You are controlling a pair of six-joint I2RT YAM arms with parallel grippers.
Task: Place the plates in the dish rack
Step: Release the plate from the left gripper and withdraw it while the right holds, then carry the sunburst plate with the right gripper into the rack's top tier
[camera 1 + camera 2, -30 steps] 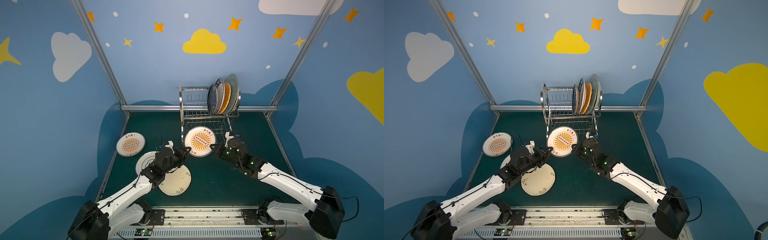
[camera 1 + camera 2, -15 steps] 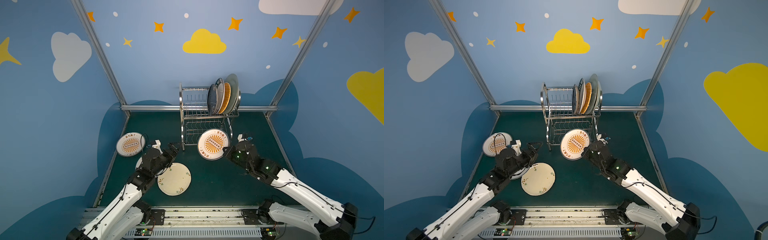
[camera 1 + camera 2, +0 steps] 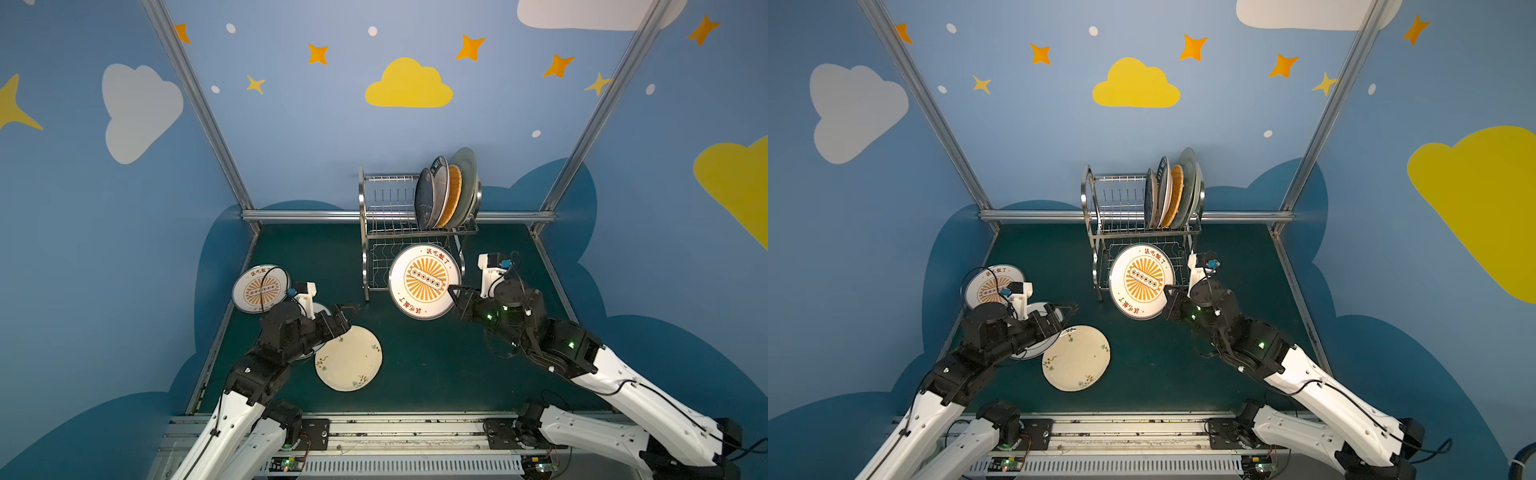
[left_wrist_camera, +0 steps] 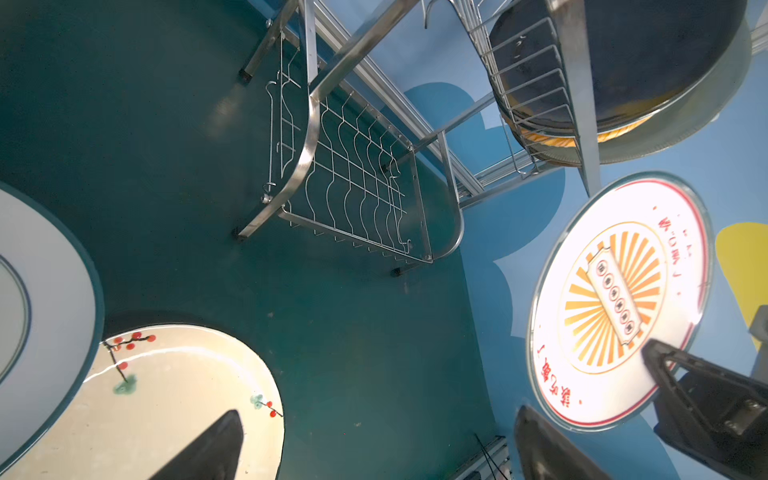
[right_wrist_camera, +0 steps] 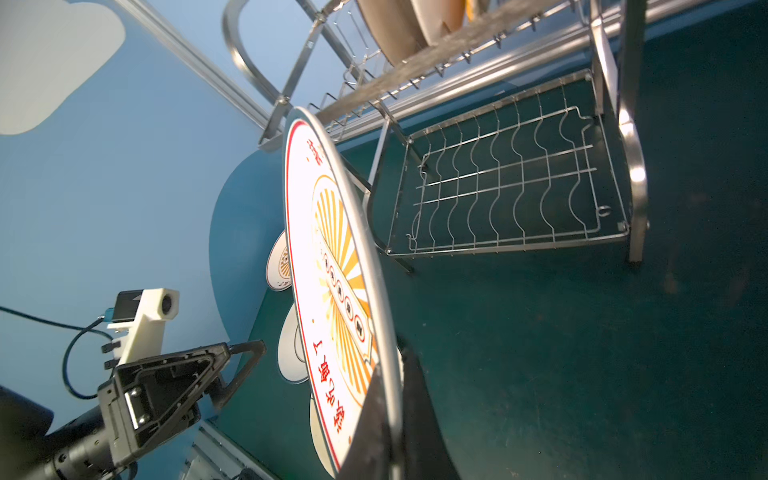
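Hovering left gripper spread wide and empty just over rim of cream floral plate flat on mat. Pinching orange-sunburst plate by lower-right rim in right gripper, fingers clamped on it, plate standing on edge off mat, right before dish rack lower shelf. Judging free upper slots lying above and behind held plate, left of racked plates; right arm nearer.

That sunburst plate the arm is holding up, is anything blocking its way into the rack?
Nothing visible does. The right gripper holds the sunburst plate upright in front of the rack. The plates already loaded fill the upper tier's right end; the slots to their left look free, and the lower shelf is bare.
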